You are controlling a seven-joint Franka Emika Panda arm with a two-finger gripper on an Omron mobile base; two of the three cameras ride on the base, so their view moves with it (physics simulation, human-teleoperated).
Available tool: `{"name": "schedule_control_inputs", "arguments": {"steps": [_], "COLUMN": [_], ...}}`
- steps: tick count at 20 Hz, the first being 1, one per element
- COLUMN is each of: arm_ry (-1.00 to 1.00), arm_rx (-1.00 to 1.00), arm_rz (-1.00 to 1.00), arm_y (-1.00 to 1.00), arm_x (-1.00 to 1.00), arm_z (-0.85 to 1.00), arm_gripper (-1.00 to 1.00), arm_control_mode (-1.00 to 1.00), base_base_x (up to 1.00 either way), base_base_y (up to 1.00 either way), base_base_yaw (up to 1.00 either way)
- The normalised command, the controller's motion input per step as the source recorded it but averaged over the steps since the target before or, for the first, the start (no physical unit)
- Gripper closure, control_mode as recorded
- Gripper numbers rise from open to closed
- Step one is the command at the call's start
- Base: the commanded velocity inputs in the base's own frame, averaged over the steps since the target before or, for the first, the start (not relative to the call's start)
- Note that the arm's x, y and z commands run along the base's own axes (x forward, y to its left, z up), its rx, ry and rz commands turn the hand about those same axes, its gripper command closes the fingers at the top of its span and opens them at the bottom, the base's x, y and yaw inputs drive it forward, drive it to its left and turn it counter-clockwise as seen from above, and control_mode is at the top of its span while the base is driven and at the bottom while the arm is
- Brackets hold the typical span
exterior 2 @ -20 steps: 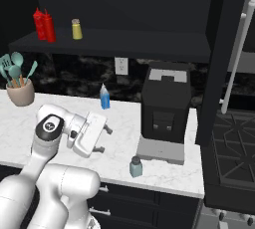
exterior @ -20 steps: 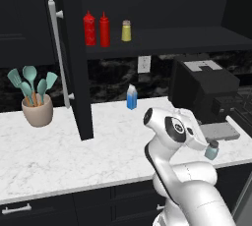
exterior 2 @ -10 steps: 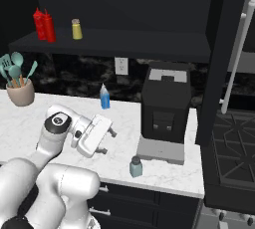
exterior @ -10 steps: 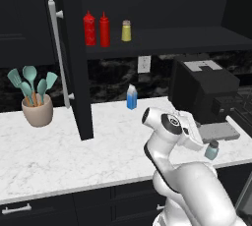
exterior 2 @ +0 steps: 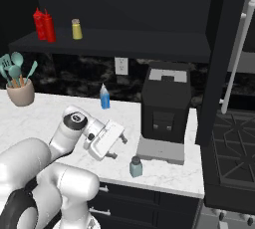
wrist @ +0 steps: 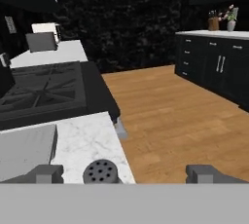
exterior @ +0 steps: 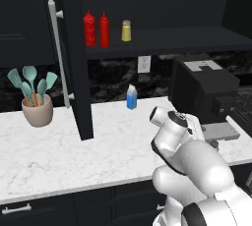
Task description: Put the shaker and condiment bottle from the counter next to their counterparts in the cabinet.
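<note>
Gripper (wrist: 126,172) wide above round perforated shaker (wrist: 100,172) cap.

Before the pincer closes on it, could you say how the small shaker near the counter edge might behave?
The shaker looks small and rigid, so probably light. It stands upright near the counter edge, so a nudge might tip it over. Its squarish body would likely not roll far.

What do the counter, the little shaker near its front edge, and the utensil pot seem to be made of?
The counter looks like polished white marble: pale with faint grey veins. The shaker seems to be frosted glass or plastic, blue-grey, under a dull grey cap, perhaps metal, with holes on top. The utensil pot looks like matte beige ceramic, though the render leaves that open.
</note>
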Motion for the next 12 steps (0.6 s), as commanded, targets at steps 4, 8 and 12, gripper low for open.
{"name": "schedule_control_inputs", "arguments": {"steps": [4, 8, 12], "arm_ry": [0.01, 0.0, 0.0], "arm_rx": [-0.05, -0.07, -0.01], "arm_rz": [0.0, 0.0, 0.0], "arm_y": [-0.04, -0.08, -0.18], "arm_x": [-0.02, -0.01, -0.01], "arm_z": [-0.55, -0.56, -0.34], "arm_gripper": [-1.0, -1.0, -1.0], "arm_control_mode": [-1.0, -1.0, -1.0], "base_base_x": [0.0, 0.0, 0.0], "base_base_y": [0.0, 0.0, 0.0], "base_base_yaw": [0.0, 0.0, 0.0]}}
